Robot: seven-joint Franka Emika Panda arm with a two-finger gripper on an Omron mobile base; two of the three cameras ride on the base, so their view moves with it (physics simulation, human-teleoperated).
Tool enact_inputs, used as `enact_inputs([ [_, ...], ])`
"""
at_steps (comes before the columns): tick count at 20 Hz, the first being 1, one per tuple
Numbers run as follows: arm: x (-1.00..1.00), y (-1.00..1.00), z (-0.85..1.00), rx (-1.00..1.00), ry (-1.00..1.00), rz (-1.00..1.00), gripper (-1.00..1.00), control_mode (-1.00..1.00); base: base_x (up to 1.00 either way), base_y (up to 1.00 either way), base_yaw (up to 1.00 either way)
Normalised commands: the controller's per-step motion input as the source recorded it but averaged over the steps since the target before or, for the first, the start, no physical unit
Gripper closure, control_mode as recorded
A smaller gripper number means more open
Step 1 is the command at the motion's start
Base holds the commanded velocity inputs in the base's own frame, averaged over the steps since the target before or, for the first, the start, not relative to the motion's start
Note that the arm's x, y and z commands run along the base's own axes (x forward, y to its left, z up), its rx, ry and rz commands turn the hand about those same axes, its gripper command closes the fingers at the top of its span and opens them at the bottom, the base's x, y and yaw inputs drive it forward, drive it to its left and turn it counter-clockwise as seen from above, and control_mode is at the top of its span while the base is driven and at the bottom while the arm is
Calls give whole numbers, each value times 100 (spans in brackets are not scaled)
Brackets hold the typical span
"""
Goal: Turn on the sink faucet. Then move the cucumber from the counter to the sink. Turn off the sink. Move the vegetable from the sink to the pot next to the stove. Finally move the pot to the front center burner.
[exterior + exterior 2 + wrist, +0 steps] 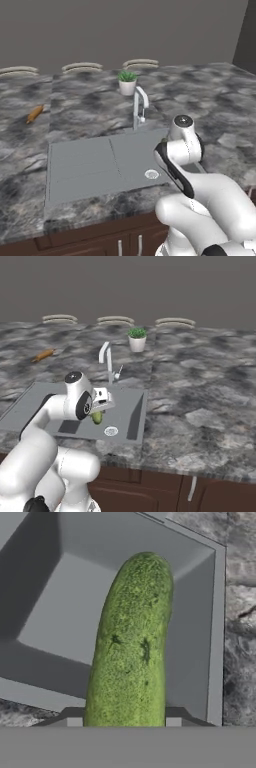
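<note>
My claw (pixel 124 724) pinches the cucumber (pixel 131 647) over the sink (pixel 60 607); potted plant (pixel 137 339) and rolling pin (pixel 43 355) stand upper frame.

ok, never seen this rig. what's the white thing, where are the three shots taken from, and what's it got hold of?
It is a rendered kitchen. The white thing is a robot arm on a driving base. Two pictures come from cameras on that base, behind the arm to its left and right, looking down over the same counter. The third comes from a camera on the hand itself, looking along its fingers.

Set into the dark marbled counter is a grey sink with a silver faucet behind it. Farther back stand a small potted plant and, off to the left, a wooden rolling pin.

The hand is closed on a green cucumber, one finger on each side, holding it over the sink basin. The right base view shows the cucumber's end poking out below the hand, near the drain.
</note>
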Motion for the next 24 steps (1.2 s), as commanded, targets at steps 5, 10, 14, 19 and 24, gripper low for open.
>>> enact_inputs([
  [5, 0, 0, 0, 0, 0, 0, 100, 100, 0, -1, -55],
  [10, 0, 0, 0, 0, 0, 0, 100, 100, 0, 0, -64],
  [14, 0, 0, 0, 0, 0, 0, 100, 100, 0, 0, -67],
  [19, 0, 0, 0, 0, 0, 0, 100, 100, 0, -19, -63],
  [24, 0, 0, 0, 0, 0, 0, 100, 100, -10, -58, -50],
])
